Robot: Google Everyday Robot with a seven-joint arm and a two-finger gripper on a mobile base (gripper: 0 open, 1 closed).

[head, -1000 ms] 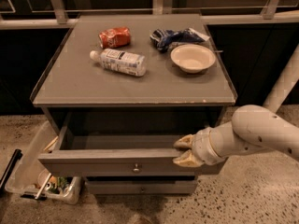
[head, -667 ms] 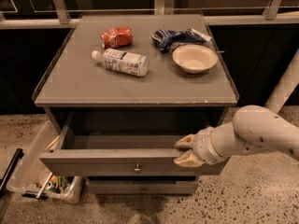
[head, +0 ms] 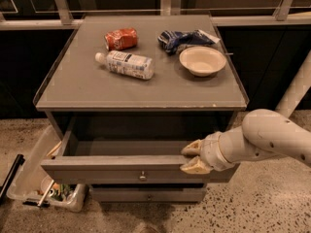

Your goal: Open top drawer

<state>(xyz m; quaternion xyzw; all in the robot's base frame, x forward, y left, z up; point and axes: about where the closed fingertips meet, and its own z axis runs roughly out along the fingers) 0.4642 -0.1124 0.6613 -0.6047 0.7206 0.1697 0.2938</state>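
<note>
The top drawer [head: 112, 171] of the grey cabinet is pulled out, and its grey box interior shows. A small round metal knob [head: 142, 176] sits at the centre of its front. My gripper [head: 193, 157] is at the right part of the drawer's front, on the end of the white arm [head: 272, 137] that comes in from the right. One tan finger [head: 192, 148] is over the inside of the drawer. The other is outside, just below the front's top edge. They stand apart, astride that edge.
On the cabinet top [head: 73, 89] lie a plastic bottle [head: 127, 63], a crushed red can [head: 121, 38], a blue bag [head: 181, 39] and a white bowl [head: 202, 60]. A narrower shut drawer [head: 148, 194] is below. A clear bin [head: 34, 178] stands on the floor at the left.
</note>
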